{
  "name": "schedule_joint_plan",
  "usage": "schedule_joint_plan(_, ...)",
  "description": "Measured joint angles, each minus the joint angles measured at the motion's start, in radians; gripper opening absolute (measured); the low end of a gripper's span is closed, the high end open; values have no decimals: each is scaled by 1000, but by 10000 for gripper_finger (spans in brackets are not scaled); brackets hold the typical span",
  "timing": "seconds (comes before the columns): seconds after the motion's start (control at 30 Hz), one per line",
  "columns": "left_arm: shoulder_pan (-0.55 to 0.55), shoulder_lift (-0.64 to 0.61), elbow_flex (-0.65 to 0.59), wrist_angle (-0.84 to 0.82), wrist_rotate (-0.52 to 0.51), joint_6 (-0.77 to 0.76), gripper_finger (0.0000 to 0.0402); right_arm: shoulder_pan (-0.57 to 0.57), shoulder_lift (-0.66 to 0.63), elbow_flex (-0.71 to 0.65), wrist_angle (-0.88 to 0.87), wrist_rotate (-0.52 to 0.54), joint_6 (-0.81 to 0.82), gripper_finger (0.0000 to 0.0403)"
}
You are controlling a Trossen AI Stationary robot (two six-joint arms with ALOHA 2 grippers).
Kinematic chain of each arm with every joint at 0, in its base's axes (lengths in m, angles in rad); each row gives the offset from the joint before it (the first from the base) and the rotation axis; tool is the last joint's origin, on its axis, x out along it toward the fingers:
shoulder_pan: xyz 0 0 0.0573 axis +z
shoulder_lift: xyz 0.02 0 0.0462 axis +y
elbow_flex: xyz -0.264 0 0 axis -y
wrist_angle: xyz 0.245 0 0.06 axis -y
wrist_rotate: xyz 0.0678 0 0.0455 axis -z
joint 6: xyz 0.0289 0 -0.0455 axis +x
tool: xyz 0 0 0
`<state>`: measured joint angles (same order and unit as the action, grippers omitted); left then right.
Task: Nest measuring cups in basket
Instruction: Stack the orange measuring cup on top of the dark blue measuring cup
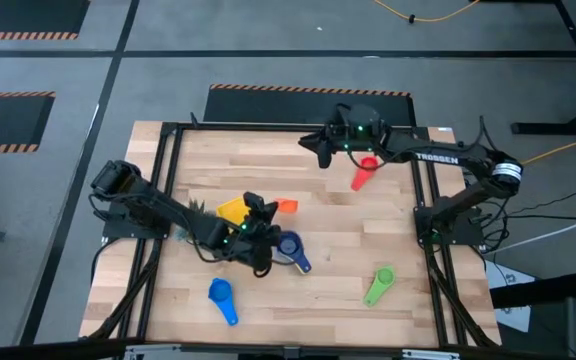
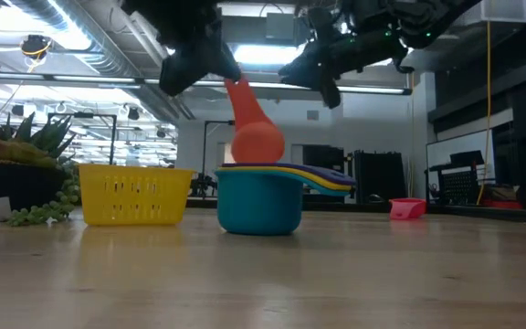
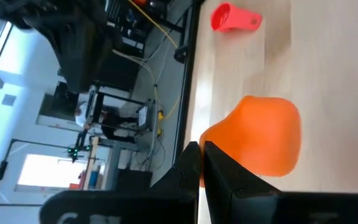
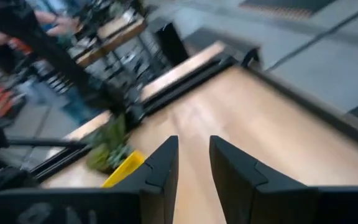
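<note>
Above the stacked cups (image 2: 272, 196), left hand (image 2: 210, 64) hangs clamped on the orange cup (image 2: 254, 128).

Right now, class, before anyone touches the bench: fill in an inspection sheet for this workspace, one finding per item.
Surface: wooden table, no spills seen.
Job's things: yellow basket beside nested stack; red cup, green cup and light blue cup lie loose.
Clutter: plant beside basket.
Grippers: left tool shut on orange cup over the stack; right tool open, empty.
Cables: yellow cable on floor.
Surroundings: striped floor markings.
</note>
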<state>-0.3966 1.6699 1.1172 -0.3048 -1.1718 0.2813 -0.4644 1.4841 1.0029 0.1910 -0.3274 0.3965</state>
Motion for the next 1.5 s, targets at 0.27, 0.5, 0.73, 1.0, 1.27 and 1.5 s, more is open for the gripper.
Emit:
schedule_joint_plan(0.27,-49,0,0,141,-20,154,0,-16,86,20,-151,-175,82,96)
schedule_joint_plan(0.5,-63,0,0,191,-23,251,0,-16,182,20,-197,-407,194,96)
schedule_joint_plan(0.73,-63,0,0,196,-24,282,0,-16,270,20,-195,-599,297,96)
schedule_joint_plan(1.0,-63,0,0,201,-26,307,0,-16,330,20,-205,-674,364,96)
schedule_joint_plan(1.27,-65,-1,0,247,-44,362,0,-16,340,20,-221,-706,412,96)
schedule_joint_plan(1.5,-64,-1,0,309,-44,447,0,-16,340,20,-220,-749,430,96)
